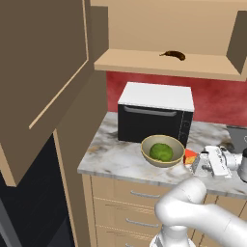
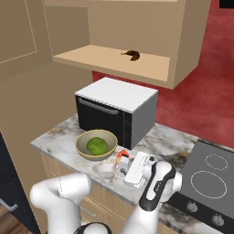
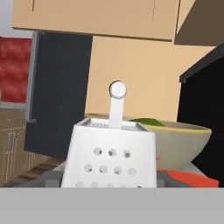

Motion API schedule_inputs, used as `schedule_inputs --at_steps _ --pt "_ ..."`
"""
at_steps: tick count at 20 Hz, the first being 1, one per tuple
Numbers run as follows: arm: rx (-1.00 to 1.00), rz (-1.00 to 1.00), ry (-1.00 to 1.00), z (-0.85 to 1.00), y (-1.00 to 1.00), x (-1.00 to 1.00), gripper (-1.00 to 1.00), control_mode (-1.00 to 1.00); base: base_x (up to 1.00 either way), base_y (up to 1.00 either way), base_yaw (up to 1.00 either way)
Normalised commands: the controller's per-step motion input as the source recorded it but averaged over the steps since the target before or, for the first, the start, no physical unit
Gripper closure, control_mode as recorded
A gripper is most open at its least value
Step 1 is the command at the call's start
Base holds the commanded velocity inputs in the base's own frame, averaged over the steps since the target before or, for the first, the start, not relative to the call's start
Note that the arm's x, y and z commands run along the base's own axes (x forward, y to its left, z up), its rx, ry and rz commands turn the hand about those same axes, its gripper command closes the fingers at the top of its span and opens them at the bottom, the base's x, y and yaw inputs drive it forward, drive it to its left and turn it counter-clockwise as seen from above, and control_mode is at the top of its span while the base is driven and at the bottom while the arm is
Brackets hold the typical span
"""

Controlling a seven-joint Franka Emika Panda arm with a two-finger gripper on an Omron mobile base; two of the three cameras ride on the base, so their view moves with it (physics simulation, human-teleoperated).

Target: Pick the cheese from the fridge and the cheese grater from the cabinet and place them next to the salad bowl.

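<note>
The cheese grater (image 3: pixel 109 157), a pale grey tapered box with holes and a top handle, stands upright right in front of the hand camera. My gripper (image 1: pixel 199 167) is shut on the grater (image 1: pixel 196 168) low over the marble counter, just right of the salad bowl (image 1: pixel 162 151), which has the green lettuce ball inside. The cheese (image 1: pixel 190 155), an orange wedge with a red side, lies on the counter between bowl and grater. From the right base view, the grater (image 2: pixel 122 167) sits at my gripper (image 2: pixel 125 168), beside the cheese (image 2: pixel 122 157) and bowl (image 2: pixel 96 145). The dark fridge is at lower left.
A black microwave with a white top (image 1: pixel 155 116) stands behind the bowl. The cabinet (image 1: pixel 169 62) above is open, its door (image 1: pixel 38 82) swung out at left, with a dark curved item (image 1: pixel 173 55) on the shelf. A stove top (image 2: pixel 210 178) lies to the right.
</note>
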Motion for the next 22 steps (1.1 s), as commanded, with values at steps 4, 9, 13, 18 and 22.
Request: schedule_inputs --at_steps 4,9,13,18,22 --pt "0.0 0.0 0.0 -0.21 0.1 0.0 1.0 -1.0 0.0 0.0 0.0" --pt "0.0 0.0 0.0 -0.24 0.05 0.0 -1.0 -1.0 0.0 0.0 0.0" --pt "0.0 0.0 -0.01 -0.09 0.0 0.0 -1.0 -1.0 0.0 0.0 0.0" --pt "0.0 0.0 0.02 0.0 -0.04 0.0 -1.0 -1.0 0.0 0.0 0.0" --pt "0.0 0.0 0.07 0.0 -0.15 0.0 -1.0 -1.0 0.0 0.0 0.0"
